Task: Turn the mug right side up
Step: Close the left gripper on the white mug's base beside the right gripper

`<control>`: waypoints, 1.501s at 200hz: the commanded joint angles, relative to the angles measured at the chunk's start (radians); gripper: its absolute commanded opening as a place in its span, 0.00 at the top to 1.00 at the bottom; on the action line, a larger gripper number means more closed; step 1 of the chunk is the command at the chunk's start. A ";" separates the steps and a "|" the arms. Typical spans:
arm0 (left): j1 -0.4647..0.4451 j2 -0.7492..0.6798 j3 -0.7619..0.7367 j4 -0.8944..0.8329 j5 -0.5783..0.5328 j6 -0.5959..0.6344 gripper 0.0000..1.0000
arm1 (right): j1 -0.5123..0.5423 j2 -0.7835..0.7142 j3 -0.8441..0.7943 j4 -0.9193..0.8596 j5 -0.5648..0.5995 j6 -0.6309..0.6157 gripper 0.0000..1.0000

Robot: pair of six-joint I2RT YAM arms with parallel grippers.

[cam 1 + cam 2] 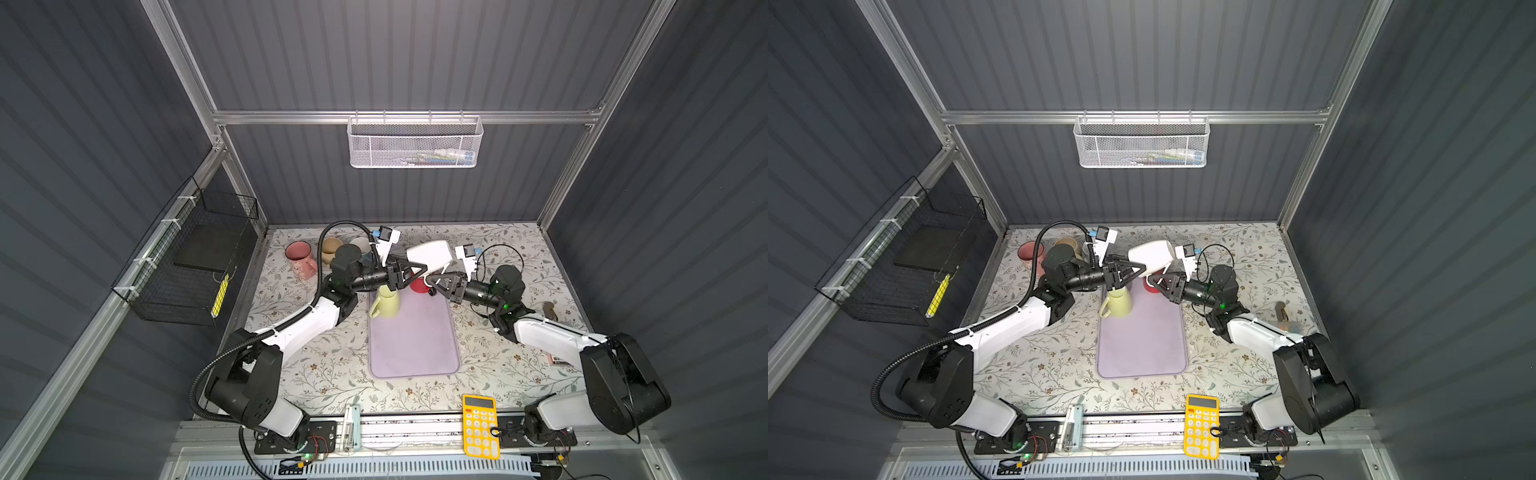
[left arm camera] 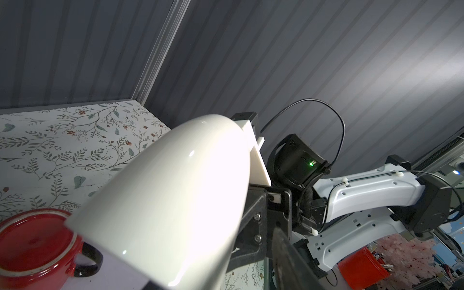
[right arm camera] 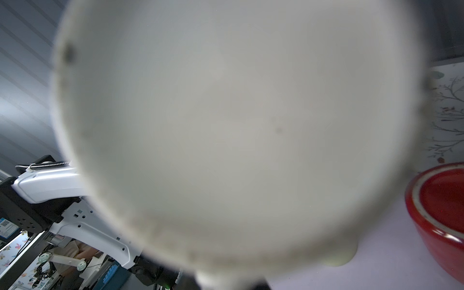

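Both arms meet at the sideways white mug (image 1: 430,253): right fingers (image 1: 438,289) pinched on its handle, left fingers (image 1: 413,264) I cannot judge.

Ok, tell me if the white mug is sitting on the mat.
No, the white mug hangs tilted in the air, clear of the mat.

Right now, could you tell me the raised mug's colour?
White mug, clearest in the left wrist view.

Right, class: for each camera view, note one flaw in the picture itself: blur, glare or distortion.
Right wrist view: the white mug fills the picture, wholly out of focus. Left wrist view: glare blows out the mug's side. In both top views: the wide lens splays the walls outward.
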 commanded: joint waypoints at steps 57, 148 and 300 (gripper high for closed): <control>-0.002 0.026 0.032 0.136 0.020 -0.046 0.58 | 0.009 0.013 -0.005 0.179 -0.008 0.053 0.91; -0.002 0.054 0.031 0.202 0.025 -0.086 0.65 | 0.019 0.056 -0.004 0.273 -0.007 0.103 0.90; -0.004 0.064 0.030 0.210 0.011 -0.082 0.89 | 0.021 0.101 -0.007 0.345 0.002 0.141 0.79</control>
